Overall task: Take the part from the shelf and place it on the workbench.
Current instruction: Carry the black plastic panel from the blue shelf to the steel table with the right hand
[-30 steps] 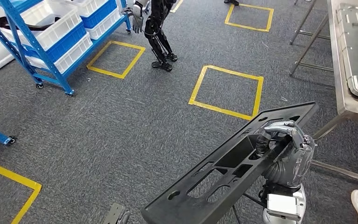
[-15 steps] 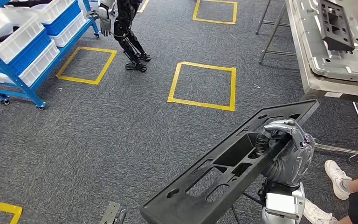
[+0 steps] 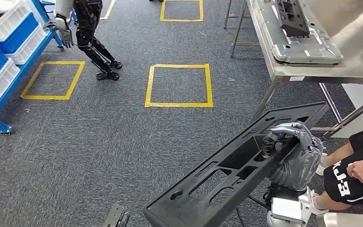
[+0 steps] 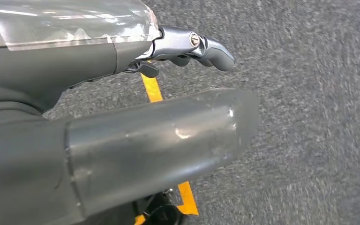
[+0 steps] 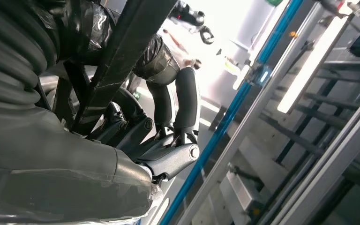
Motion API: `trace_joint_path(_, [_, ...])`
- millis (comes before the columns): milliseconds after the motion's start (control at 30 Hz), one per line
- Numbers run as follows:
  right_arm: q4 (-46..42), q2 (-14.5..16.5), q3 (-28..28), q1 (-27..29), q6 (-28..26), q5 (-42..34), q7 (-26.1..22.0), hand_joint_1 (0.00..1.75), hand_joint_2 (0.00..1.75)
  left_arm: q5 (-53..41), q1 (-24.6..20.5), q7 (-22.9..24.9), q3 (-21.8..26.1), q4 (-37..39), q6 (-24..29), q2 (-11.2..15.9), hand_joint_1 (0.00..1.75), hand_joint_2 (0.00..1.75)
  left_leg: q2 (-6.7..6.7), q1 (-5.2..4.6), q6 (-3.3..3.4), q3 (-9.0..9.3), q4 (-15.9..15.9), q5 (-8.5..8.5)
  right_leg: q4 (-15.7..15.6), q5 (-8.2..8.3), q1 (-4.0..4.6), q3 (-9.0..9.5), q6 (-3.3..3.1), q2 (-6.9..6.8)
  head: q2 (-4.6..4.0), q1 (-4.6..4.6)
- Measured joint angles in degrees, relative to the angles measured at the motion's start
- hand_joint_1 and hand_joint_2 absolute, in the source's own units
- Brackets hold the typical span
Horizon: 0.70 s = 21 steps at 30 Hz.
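Observation:
My right hand point(image 3: 295, 152) grips a long black plastic part point(image 3: 217, 176) with several cut-outs, holding it slanted above the carpet at the lower right of the head view. In the right wrist view the dark fingers point(image 5: 186, 105) wrap round a black bar of the part point(image 5: 122, 56). The steel workbench point(image 3: 359, 64) stands at the upper right, beyond the part's far end. My left hand point(image 4: 187, 47) hangs over grey carpet with nothing in it, fingers stretched out.
On the bench lies a metal panel point(image 3: 298, 45) with a black piece point(image 3: 290, 12) on it. A person point(image 3: 354, 170) stands close at the right. Another robot point(image 3: 87, 33) stands by a blue shelf with white bins point(image 3: 0, 61). A yellow floor square point(image 3: 179, 85) lies ahead.
The whole picture has swung right as the camera turned: the workbench has come nearer the middle and a person has come into view. My right hand still holds the part the same way.

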Motion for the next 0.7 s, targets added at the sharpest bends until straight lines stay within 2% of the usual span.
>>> trace_joint_path(33, [-0.01,-0.01,0.0,0.02,-0.03,0.02,0.01,1.75,1.75,-0.03,-0.03,-0.01,-0.01,0.0,0.02,0.01,0.0,0.0,-0.83,-0.04,0.1,0.48,-1.24,0.21,0.0,0.16,-0.14,-0.26,0.35,0.62,0.0,0.01])
trace_joint_path(67, [-0.01,-0.01,0.0,0.05,-0.07,0.05,0.02,1.75,1.75,-0.05,-0.08,-0.04,-0.01,0.0,0.08,0.02,0.0,0.0,-0.74,-0.13,0.18,0.64,-1.53,0.19,-0.1,0.4,-0.26,-0.49,0.8,1.29,0.0,-0.01])
trace_joint_path(100, [-0.03,-0.03,0.0,0.1,-0.1,0.08,0.03,1.75,1.75,-0.09,-0.15,-0.09,-0.02,0.0,0.14,-0.02,0.0,0.0,-0.13,-0.12,0.4,0.78,-1.88,0.35,-0.27,0.61,-0.37,-0.69,1.26,1.85,-0.01,0.0])
trace_joint_path(133, [-0.08,-0.08,-0.01,0.15,-0.15,0.11,0.04,1.75,1.75,-0.16,-0.19,-0.15,-0.03,0.0,0.28,-0.07,0.0,0.0,0.56,-0.07,0.72,0.88,-2.25,0.64,-0.16,0.51,-0.34,-0.87,1.58,1.32,0.0,0.02])
trace_joint_path(167, [-0.15,-0.15,-0.01,0.12,-0.2,0.14,0.05,1.75,1.75,-0.2,-0.24,-0.21,-0.03,0.0,0.44,-0.13,0.0,0.0,1.3,-0.03,1.11,0.99,-2.66,0.94,0.59,-0.1,-0.2,-1.28,1.8,-0.02,-0.01,0.07])
trace_joint_path(233, [-0.28,-0.33,-0.03,-0.05,-0.27,0.2,0.06,1.75,1.75,-0.31,-0.2,-0.26,-0.04,0.0,0.68,-0.23,0.0,0.0,2.96,-0.15,1.68,1.08,-3.16,1.32,5.69,-3.27,-0.03,-3.62,2.07,-3.8,0.0,0.15])
trace_joint_path(267, [-0.32,-0.46,-0.08,-0.15,-0.28,0.31,0.07,1.75,1.75,-0.36,-0.1,-0.27,-0.04,0.0,0.72,-0.25,0.0,0.0,3.78,-0.3,1.83,1.02,-3.17,1.32,9.46,-5.16,-0.08,-5.37,2.24,-4.85,-0.01,0.19])
trace_joint_path(300, [-0.33,-0.62,-0.16,-0.23,-0.28,0.52,0.07,1.75,1.75,-0.46,0.01,-0.27,-0.04,0.0,0.7,-0.25,0.0,0.0,4.66,-0.42,1.89,0.96,-3.14,1.29,12.92,-6.53,-0.18,-6.96,2.43,-5.3,-0.01,0.18])
trace_joint_path(333, [-0.33,-0.89,-0.35,-0.35,-0.28,0.83,0.09,1.75,1.75,-0.62,0.07,-0.26,-0.06,0.0,0.65,-0.25,0.0,0.0,5.48,-0.49,1.91,0.92,-3.12,1.26,14.87,-6.93,-0.28,-7.78,2.59,-5.48,-0.01,0.18])
trace_joint_path(367, [-0.38,-1.21,-0.61,-0.6,-0.27,1.2,0.17,1.75,1.75,-0.76,0.09,-0.25,-0.09,0.0,0.59,-0.28,0.0,0.0,6.24,-0.53,1.91,0.9,-3.09,1.22,14.61,-6.22,-0.36,-7.47,2.7,-5.66,-0.01,0.18])
trace_joint_path(400, [-0.5,-1.57,-0.92,-1.06,-0.24,1.65,0.36,1.75,1.75,-0.91,0.06,-0.23,-0.15,0.0,0.49,-0.33,0.0,0.0,6.94,-0.54,1.85,0.91,-3.02,1.15,11.96,-4.59,-0.42,-5.89,2.75,-6.05,-0.01,0.18])
trace_joint_path(467, [-0.98,-2.49,-1.56,-2.82,0.0,2.71,1.21,1.75,1.75,-1.14,-0.05,-0.19,-0.26,0.0,0.29,-0.49,0.0,0.0,8.12,-0.69,1.58,0.93,-2.77,0.88,3.94,-1.43,-0.24,-1.39,2.55,-7.86,0.0,0.18])
trace_joint_path(500, [-1.28,-2.97,-1.88,-4.08,0.32,3.36,1.91,1.75,1.75,-1.25,-0.11,-0.15,-0.29,0.0,0.18,-0.54,0.0,0.0,8.61,-0.82,1.36,0.93,-2.62,0.73,1.03,-0.59,-0.03,0.13,2.27,-8.54,0.0,0.17])
trace_joint_path(533, [-1.52,-3.47,-2.19,-5.48,0.76,3.96,2.71,1.75,1.75,-1.34,-0.19,-0.12,-0.31,0.0,0.08,-0.6,0.0,0.0,9.06,-0.94,1.15,0.93,-2.51,0.62,-0.35,-0.38,0.19,0.75,1.99,-8.89,0.0,0.16])
trace_joint_path(600, [-1.79,-4.57,-2.83,-8.31,1.91,5.0,4.43,1.75,1.75,-1.44,-0.42,-0.08,-0.32,0.0,-0.07,-0.73,0.0,0.0,9.97,-1.07,0.68,1.05,-2.48,0.53,-0.67,-0.25,0.39,0.58,1.36,-8.01,0.0,0.13])
trace_joint_path(633, [-1.85,-5.1,-3.1,-9.64,2.46,5.36,5.18,1.75,1.75,-1.44,-0.56,-0.09,-0.33,0.0,-0.11,-0.8,0.0,0.0,9.75,-1.0,0.37,1.04,-2.28,0.31,-0.84,-0.07,0.28,0.59,1.03,-7.52,0.0,0.12])
trace_joint_path(700, [-1.89,-6.0,-3.58,-12.21,3.31,5.91,6.33,1.75,1.75,-1.44,-0.71,-0.1,-0.33,0.0,-0.14,-0.88,0.0,0.0,7.38,-0.74,-0.15,0.01,0.32,-1.64,-1.27,0.35,-0.04,0.64,0.22,-6.58,0.0,0.12])
